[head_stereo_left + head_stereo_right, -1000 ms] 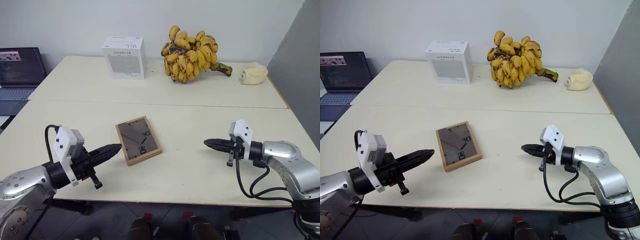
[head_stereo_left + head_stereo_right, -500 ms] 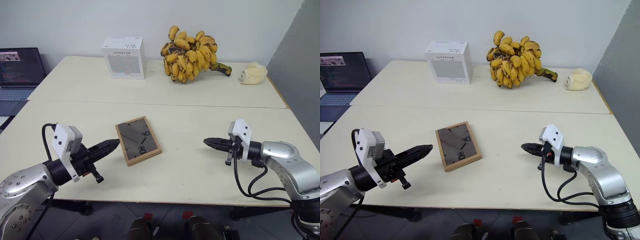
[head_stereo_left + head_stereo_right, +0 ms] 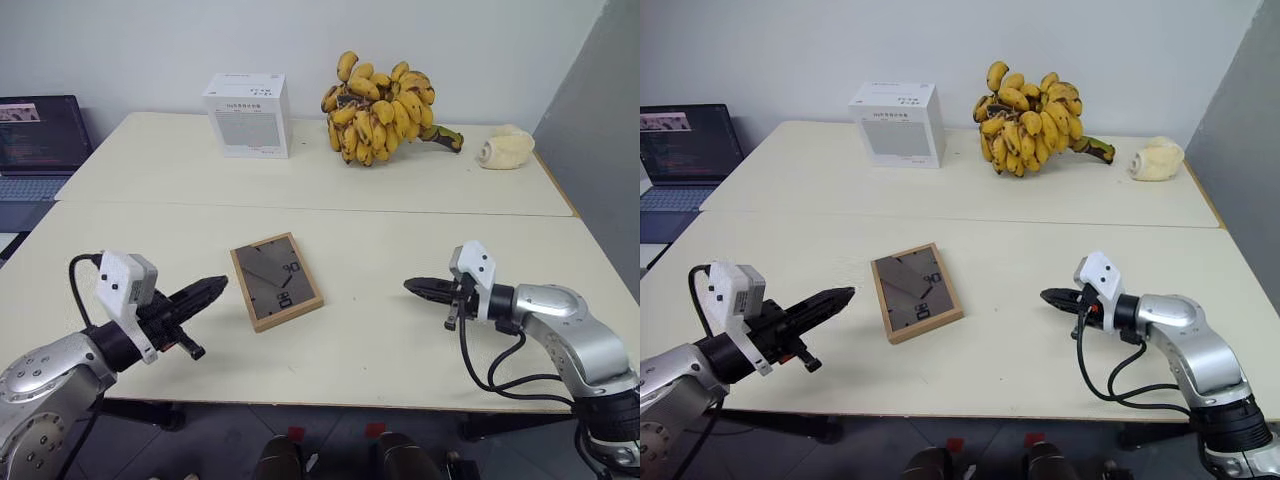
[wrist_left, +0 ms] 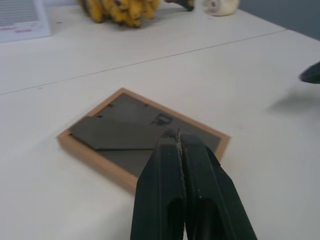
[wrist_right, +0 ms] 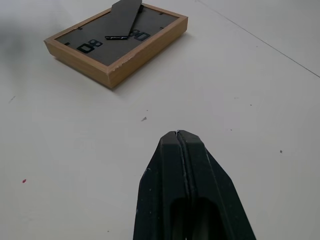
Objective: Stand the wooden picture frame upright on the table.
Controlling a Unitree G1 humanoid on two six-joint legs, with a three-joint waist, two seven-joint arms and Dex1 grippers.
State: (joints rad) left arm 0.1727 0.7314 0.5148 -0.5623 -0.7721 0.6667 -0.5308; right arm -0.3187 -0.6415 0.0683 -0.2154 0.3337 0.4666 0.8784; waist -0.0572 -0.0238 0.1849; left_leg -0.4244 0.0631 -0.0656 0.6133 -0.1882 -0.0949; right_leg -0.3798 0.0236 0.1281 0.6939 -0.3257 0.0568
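Observation:
The wooden picture frame [image 3: 277, 281] lies flat on the cream table [image 3: 400, 330], its dark back panel facing up with the fold-out stand lying against it. My left gripper [image 3: 219, 285] hovers just left of the frame, shut and empty, a small gap away from its edge. My right gripper [image 3: 410, 286] is shut too, pointing at the frame from the right, about a hand's width off. The left wrist view shows the frame [image 4: 142, 139] straight ahead of the shut fingers [image 4: 170, 170]. In the right wrist view the frame [image 5: 117, 42] lies farther off.
At the back of the table stand a white box [image 3: 248, 114], a large bunch of bananas [image 3: 383, 96] and a pale rolled object [image 3: 505, 148]. A laptop [image 3: 40, 140] sits on a separate surface at the far left. A seam [image 3: 400, 212] crosses the tabletop.
My left gripper has drawn back to the left, away from the frame's edge. The right gripper and the frame have stayed where they were.

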